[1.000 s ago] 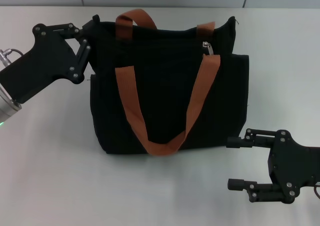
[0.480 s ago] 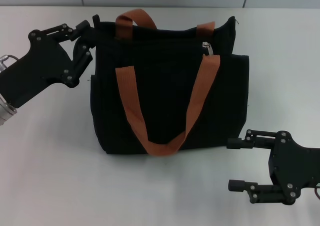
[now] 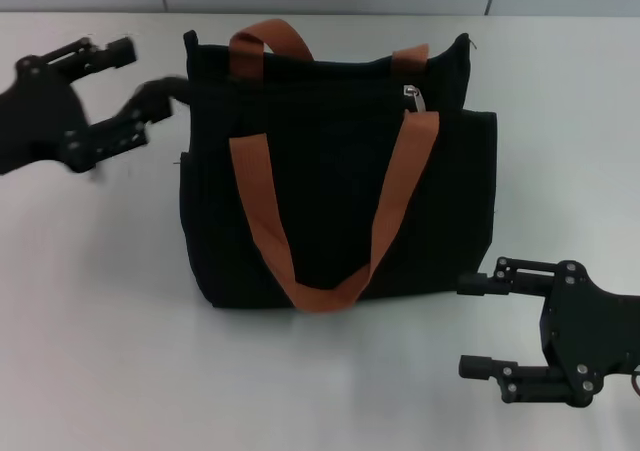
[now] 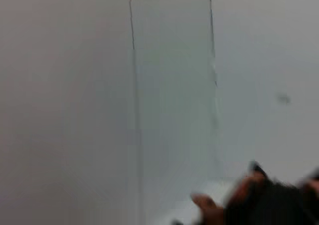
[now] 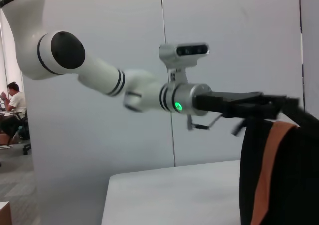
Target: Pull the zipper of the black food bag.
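Orange strap (image 3: 412, 176) hangs just below the zipper (image 3: 414, 95).

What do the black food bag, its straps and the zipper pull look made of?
The black food bag: matte woven fabric, soft folds at its rim. Straps: flat orange-brown webbing, likely nylon or cotton. Zipper: small silver-grey pull, probably metal, with a slight glint.

White arm (image 5: 89, 73) w/ black joint bands and a green light reaches across to the black bag (image 5: 281, 172). Its dark left gripper (image 5: 249, 107) sits at the bag's top edge; can't tell finger state. Orange strap (image 5: 266, 172) runs down the bag's side. Bag stands on white tabletop (image 5: 169, 195), near its far edge. Grey wall panels (image 5: 224, 35) behind. Seated person (image 5: 14, 101) far off.
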{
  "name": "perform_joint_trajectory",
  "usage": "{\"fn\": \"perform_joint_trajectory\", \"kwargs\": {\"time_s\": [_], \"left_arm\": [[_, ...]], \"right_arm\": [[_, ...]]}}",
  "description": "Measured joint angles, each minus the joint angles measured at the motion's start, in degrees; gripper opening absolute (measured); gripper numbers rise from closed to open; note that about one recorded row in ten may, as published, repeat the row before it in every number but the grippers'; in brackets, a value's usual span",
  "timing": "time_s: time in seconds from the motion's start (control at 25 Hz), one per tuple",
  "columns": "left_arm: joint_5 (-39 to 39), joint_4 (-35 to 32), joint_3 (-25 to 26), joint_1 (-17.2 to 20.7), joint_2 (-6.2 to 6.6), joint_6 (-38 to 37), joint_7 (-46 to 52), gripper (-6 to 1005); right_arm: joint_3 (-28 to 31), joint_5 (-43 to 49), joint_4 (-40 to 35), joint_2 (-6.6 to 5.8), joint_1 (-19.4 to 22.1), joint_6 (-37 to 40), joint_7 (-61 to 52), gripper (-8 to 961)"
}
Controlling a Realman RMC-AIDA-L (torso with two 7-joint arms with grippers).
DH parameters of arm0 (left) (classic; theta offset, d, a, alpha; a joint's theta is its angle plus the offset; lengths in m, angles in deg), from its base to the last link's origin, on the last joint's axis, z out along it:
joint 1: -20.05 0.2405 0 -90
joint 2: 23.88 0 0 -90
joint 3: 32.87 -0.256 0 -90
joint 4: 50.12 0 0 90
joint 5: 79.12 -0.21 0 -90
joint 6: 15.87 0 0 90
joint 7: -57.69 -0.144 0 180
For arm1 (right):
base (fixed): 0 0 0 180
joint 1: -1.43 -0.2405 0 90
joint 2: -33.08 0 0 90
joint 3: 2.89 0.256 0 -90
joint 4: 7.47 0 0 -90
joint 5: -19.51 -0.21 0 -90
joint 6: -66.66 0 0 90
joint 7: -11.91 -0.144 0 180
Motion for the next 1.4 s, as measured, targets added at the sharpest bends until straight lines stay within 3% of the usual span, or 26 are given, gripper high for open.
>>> {"fn": "perform_joint_trajectory", "kwargs": {"time_s": [0.04,0.08,0.12,0.16,0.2,0.28,0.4,0.44,0.48,0.52,0.56,0.64,0.68,0.72,0.96,1.04,1.12,1.4], "left_arm": [[-2.0,-1.9,-0.5,-0.1,0.97,-1.2,4.2,666],[-3.3,-3.2,-1.0,-0.2,1.84,-2.2,7.3,683],[-3.3,-3.2,-1.0,-0.2,1.84,-2.2,7.3,701],[-5.4,-4.4,-1.9,-0.9,4.15,-5.4,13.4,718],[-5.4,-4.4,-1.9,-0.9,4.15,-5.4,13.4,736],[-5.8,-2.8,-1.9,-2.0,6.7,-11.5,17.3,770],[-4.2,-1.3,-1.7,-2.2,7.02,-15.1,17.6,823],[-0.3,0.3,-5.1,-1.7,6.09,-16.4,16.4,840],[-0.3,0.3,-5.1,-1.7,6.09,-16.4,16.4,839],[0.5,1.9,-8.5,-1.4,4.73,-16.3,14.3,838],[0.5,1.9,-8.5,-1.4,4.73,-16.3,14.3,837],[0.1,5.2,-12.0,-1.3,2.82,-16.3,9.2,835],[0.1,5.2,-12.0,-1.3,2.82,-16.3,9.2,835],[-0.3,7.6,-14.6,-1.0,1.59,-16.3,4.4,835],[-0.7,11.2,-17.3,0.0,0.56,-15.3,-1.3,834],[-4.1,16.7,-18.0,0.3,-0.2,-10.5,-7.1,834],[-7.0,17.7,-18.0,0.8,-1.01,-6.8,-8.7,834],[-10.2,17.7,-17.8,0.5,-1.28,-4.9,-8.9,834]], "right_arm": [[0.1,0.0,0.0,0.0,0.0,0.0,0.0,717],[0.1,0.0,0.0,0.0,0.0,0.0,0.0,717],[0.1,0.0,0.0,0.0,0.0,0.0,0.0,717],[0.1,0.0,0.0,0.0,0.0,0.0,0.0,717],[0.1,0.0,0.0,0.0,0.0,0.0,0.0,717],[0.2,0.0,0.0,0.01,0.0,-0.1,-0.1,717],[0.2,0.0,0.0,0.01,-0.2,-0.1,-0.2,717],[0.2,0.0,0.0,0.01,-0.2,-0.2,-0.2,717],[0.2,0.0,0.0,0.01,-0.2,-0.2,-0.2,717],[0.2,0.0,0.0,0.01,-0.3,-0.3,-0.2,717],[0.2,0.0,0.0,0.01,-0.3,-0.3,-0.2,717],[0.1,0.2,0.2,0.01,-0.5,-0.7,-0.2,717],[0.1,0.2,0.2,0.01,-0.5,-0.7,-0.2,717],[0.0,0.3,0.5,0.01,-0.6,-1.1,-0.2,717],[-0.4,0.3,1.6,0.01,-0.7,-1.7,0.0,717],[-0.5,0.7,2.4,0.01,-0.8,-2.2,0.3,717],[-0.5,2.4,3.0,0.35,-0.9,-3.3,0.5,717],[-1.2,4.5,6.6,0.93,-2.0,-6.7,2.3,717]]}}
